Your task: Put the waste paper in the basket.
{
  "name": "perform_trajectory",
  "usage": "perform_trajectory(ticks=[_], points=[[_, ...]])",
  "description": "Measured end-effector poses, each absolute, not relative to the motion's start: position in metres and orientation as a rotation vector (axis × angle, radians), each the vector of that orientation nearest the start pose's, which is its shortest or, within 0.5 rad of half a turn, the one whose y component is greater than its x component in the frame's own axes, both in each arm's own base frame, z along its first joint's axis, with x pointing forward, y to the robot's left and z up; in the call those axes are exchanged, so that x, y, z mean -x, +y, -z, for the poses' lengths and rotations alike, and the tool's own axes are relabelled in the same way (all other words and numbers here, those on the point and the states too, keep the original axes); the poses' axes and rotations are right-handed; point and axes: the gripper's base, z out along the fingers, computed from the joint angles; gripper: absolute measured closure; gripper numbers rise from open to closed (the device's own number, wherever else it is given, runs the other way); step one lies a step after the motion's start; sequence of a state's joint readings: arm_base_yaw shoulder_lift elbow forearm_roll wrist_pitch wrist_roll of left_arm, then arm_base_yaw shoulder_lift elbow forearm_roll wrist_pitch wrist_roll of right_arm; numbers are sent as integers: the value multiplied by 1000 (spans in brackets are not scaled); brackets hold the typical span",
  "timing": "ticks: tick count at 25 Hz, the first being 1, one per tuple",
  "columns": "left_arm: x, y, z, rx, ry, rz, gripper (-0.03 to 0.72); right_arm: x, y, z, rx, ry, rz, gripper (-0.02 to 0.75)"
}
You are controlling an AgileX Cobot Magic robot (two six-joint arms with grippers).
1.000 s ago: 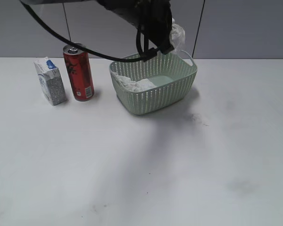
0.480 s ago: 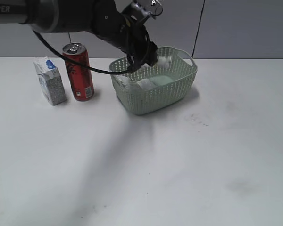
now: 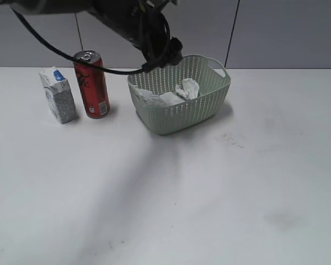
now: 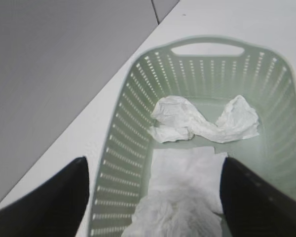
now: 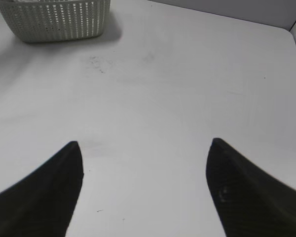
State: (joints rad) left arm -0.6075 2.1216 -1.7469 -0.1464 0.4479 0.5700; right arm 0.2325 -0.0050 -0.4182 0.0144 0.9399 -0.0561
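- The left gripper (image 4: 153,197) hangs over the near-left rim of the basket (image 3: 209,105), jaws spread wide with nothing between them; my reading is that it sits there because this is the drop spot for paper.
- The right gripper (image 5: 144,187) is well apart from the basket, high over bare table (image 5: 187,74), fingers wide apart and empty, seemingly parked out of the way.
- The waste paper (image 4: 197,123) lies inside the basket: 1 twisted, wrinkled strip across the middle of the floor, 1 flatter sheet just nearer the left gripper, and 1 crumpled wad touching that sheet at the near wall.
- All 3 scraps are white, tissue-thin, and below the basket rim.
- Left of the basket stand a red can (image 3: 91,84) and, further left, a small carton (image 3: 58,95), both apart from it.
- Judged from this, no scrap remains outside the basket.
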Motion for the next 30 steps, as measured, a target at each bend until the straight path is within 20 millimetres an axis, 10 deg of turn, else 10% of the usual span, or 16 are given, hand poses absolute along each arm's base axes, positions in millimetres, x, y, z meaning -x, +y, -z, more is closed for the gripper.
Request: perform_trajectory(ticks=[12, 22, 30], points=[[-387, -177, -338, -850, 2241, 80, 101, -8, 3, -264, 287, 1982, -130, 150], [-372, -59, -359, -400, 2628, -69, 109, -8, 3, -264, 287, 1982, -130, 150], [-317, -36, -364, -306, 2694, 37, 111, -8, 3, -264, 287, 1982, -130, 150]])
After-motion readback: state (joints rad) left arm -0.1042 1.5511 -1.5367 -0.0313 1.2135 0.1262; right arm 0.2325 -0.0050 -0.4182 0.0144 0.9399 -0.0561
